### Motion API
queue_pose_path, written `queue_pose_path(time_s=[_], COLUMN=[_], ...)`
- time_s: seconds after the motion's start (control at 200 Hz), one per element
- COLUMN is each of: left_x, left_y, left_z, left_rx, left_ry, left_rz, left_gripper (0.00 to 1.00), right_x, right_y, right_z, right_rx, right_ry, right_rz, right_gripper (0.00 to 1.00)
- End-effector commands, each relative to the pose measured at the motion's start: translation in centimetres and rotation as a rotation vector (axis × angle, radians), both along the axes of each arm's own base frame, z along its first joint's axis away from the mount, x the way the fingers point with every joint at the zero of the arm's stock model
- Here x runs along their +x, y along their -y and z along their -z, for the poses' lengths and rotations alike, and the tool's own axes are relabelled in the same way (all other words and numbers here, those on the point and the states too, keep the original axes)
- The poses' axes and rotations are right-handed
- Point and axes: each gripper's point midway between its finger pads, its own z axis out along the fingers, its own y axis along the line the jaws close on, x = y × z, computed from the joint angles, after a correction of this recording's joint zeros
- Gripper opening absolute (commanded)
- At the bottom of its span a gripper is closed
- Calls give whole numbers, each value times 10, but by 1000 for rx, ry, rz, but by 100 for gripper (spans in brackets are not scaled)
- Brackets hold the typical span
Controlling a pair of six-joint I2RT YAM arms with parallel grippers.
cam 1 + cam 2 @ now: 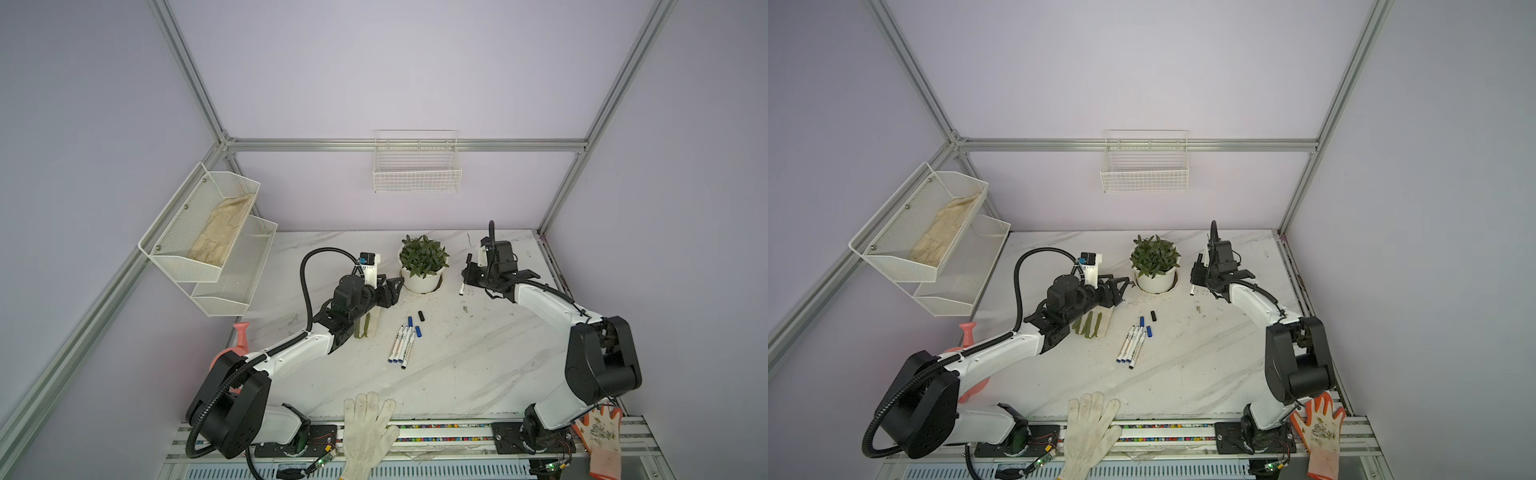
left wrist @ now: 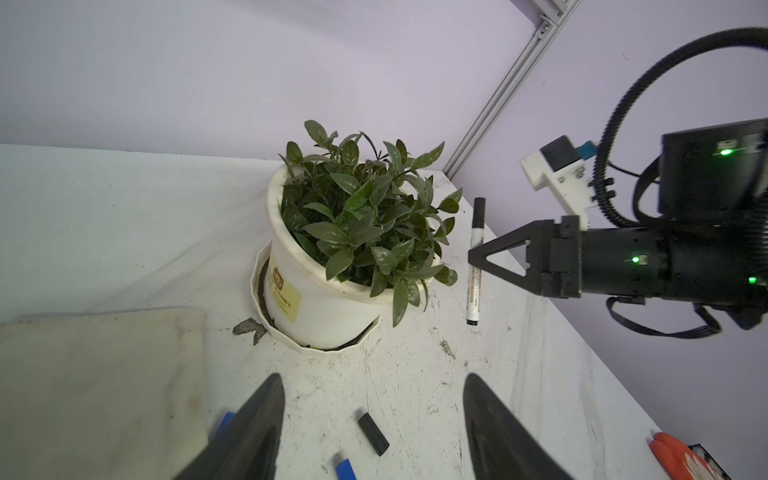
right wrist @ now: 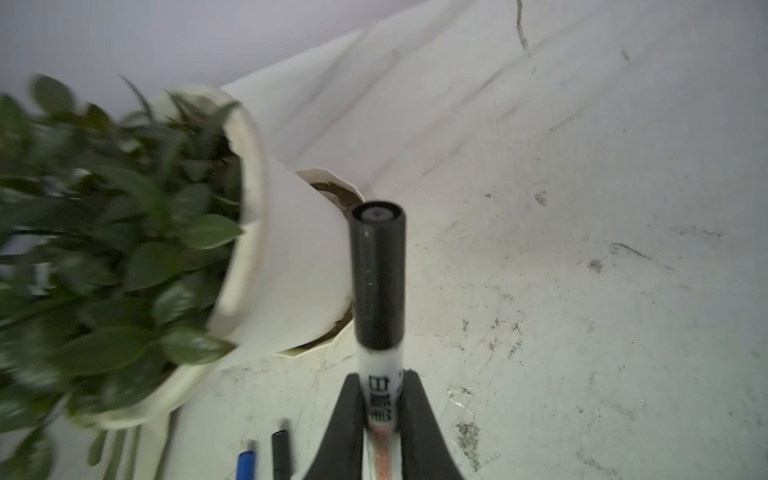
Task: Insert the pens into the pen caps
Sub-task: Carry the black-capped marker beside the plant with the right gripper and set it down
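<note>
Pen: white, printed label, black cap fitted | right jaws clamped on it | left jaws apart, empty

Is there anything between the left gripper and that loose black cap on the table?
Nothing visible. The left gripper is open with the black cap lying on the table just ahead; the potted plant stands farther off, not between.

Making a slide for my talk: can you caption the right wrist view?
Right gripper clamps a white pen with its black cap on, near a potted plant.
</note>
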Motion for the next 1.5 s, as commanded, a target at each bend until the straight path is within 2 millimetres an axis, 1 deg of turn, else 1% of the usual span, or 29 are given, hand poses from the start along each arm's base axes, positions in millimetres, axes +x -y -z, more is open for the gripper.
queue_pose_path(time_s=[0.0,0.065,0.12,0.365,0.59,0.745,0.8,0.855,0.885,0.935,1.005,1.11,1.195,1.27,1.41,1.495], left_x=[-4,-4,-5,-8,-9,-8,-8,-8,-8,-9,-10,-12,-14,-16,-24,-34], left_y=[-10,-12,-14,-18,-20,-22,-22,-23,-23,-23,-24,-24,-24,-23,-21,-21], left_z=[19,22,23,26,28,30,30,30,31,33,36,42,50,60,85,99], left_rx=[17,22,27,46,61,71,73,73,75,78,88,99,114,133,179,210], left_ry=[-39,-47,-53,-64,-71,-74,-76,-78,-80,-85,-95,-114,-141,-173,-258,-313], left_rz=[-30,-37,-40,-45,-47,-49,-48,-50,-50,-49,-49,-43,-35,-22,13,45], left_gripper=[66,66,66,67,68,69,69,71,71,72,73,75,75,76,75,74], right_x=[10,13,17,34,42,44,45,47,48,50,54,57,54,48,33,26], right_y=[13,18,18,17,13,12,12,11,11,9,6,4,6,8,15,20], right_z=[21,40,51,83,105,110,109,106,102,93,73,32,7,-6,-16,-21], right_rx=[-112,-154,-170,-210,-213,-214,-211,-205,-199,-185,-153,-108,-82,-68,-67,-69], right_ry=[-61,-112,-136,-181,-213,-215,-212,-204,-192,-174,-128,-31,34,70,99,121], right_rz=[22,33,31,20,7,6,7,9,11,15,28,43,61,68,94,110], right_gripper=[1,1,1,2,4,5,8,13,18,24,33,41,44,44,43,43])
